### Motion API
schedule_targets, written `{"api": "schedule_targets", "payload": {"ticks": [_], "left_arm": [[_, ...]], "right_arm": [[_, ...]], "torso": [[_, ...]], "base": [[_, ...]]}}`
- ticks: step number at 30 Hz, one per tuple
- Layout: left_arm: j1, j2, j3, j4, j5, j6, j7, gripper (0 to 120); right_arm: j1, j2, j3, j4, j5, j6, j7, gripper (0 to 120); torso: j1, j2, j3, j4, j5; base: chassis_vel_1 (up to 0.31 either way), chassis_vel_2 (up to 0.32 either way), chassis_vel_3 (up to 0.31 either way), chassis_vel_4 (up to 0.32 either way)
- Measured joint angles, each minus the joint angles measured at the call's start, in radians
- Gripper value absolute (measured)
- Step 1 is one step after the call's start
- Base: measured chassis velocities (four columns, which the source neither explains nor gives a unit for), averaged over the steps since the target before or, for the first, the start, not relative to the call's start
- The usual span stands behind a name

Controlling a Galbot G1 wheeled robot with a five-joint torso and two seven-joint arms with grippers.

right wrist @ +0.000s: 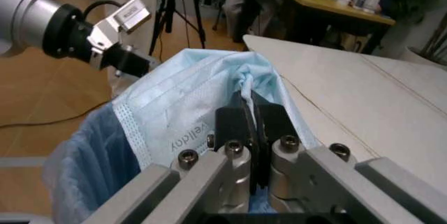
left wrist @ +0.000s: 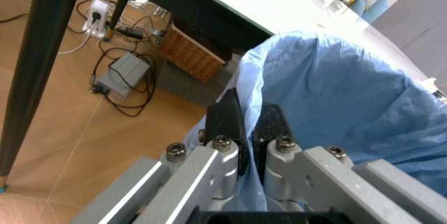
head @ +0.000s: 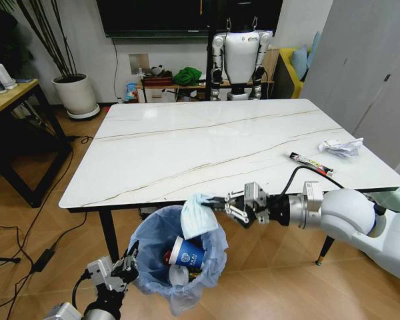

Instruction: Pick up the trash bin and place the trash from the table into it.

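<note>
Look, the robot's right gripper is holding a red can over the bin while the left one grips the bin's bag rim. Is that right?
Not quite. The right gripper is shut on a light-blue face mask, not a red can; the right wrist view shows the mask pinched between its fingers. The rest holds: the mask hangs over the trash bin, and the left gripper grips the bag rim.

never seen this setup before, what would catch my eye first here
The right gripper holds a light-blue face mask just off the table's near edge, right over the trash bin. The left gripper pinches the bin's bag-lined rim, holding it below the table edge. Inside lies a paper cup.
</note>
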Motion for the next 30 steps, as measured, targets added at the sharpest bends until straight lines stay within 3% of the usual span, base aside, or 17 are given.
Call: {"api": "schedule_targets", "payload": {"ticks": [23,30], "left_arm": [[-0.014,-0.048,0.031,0.022,0.029,0.003,0.003,0],[-0.012,-0.048,0.026,0.021,0.029,0.003,0.003,0]], "right_arm": [[0.044,0.148,-0.129,-0.086,-0.095,0.012,0.028,0],[0.047,0.173,-0.149,-0.108,-0.106,0.019,0.048,23]], "torso": [[0.000,0.000,0.000,0.0001,0.0001],[0.000,0.000,0.000,0.0002,0.0001]], "base": [[0.000,0.000,0.000,0.000],[0.000,0.000,0.000,0.000]]}}
